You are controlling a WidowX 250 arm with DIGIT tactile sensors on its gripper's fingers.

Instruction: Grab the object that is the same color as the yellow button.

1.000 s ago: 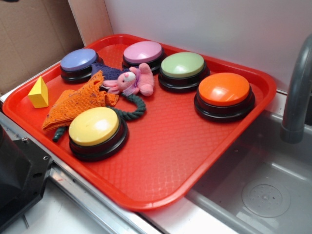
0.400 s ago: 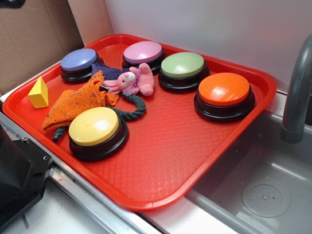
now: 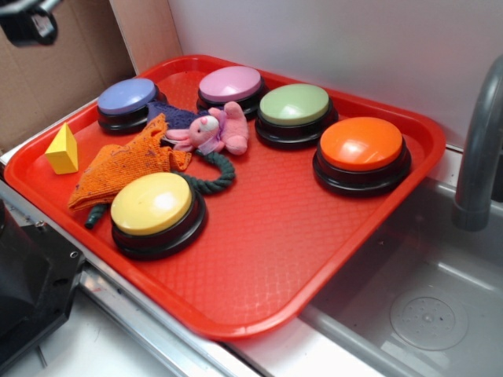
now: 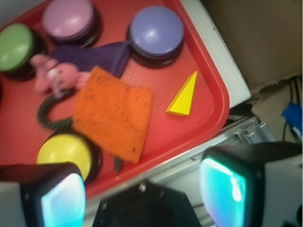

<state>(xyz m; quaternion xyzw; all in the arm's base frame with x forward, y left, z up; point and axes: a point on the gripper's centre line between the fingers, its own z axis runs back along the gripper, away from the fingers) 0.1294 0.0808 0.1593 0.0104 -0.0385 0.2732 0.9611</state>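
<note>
Five dome buttons stand on the red tray [image 3: 259, 267] in the exterior view: blue, pink, green, orange, and the yellow button [image 3: 153, 204] at the near edge. The yellow wedge [image 3: 63, 149] lies in the left corner of the tray, just beside the orange cloth [image 3: 122, 165] and apart from it. A pink plush toy [image 3: 212, 132] and a dark rope [image 3: 212, 177] lie between the buttons. What is new: a dark part of the arm [image 3: 27, 20] now shows at the top left corner, where a second ago almost nothing was seen. The things on the tray have not moved.

From the wrist view, the gripper [image 4: 142, 189] looks down from high above the tray corner. Its two fingers [image 4: 227, 189] stand wide apart with nothing between them. The yellow wedge [image 4: 183, 95] is above them in the picture, on bare tray between the orange cloth [image 4: 113, 113] and the tray rim [image 4: 215, 101]; the yellow button [image 4: 64, 150] is partly hidden behind the left finger.

I judge that the approach has only begun. The gripper must still come down and centre over the wedge; the near rim may hinder one finger.
</note>
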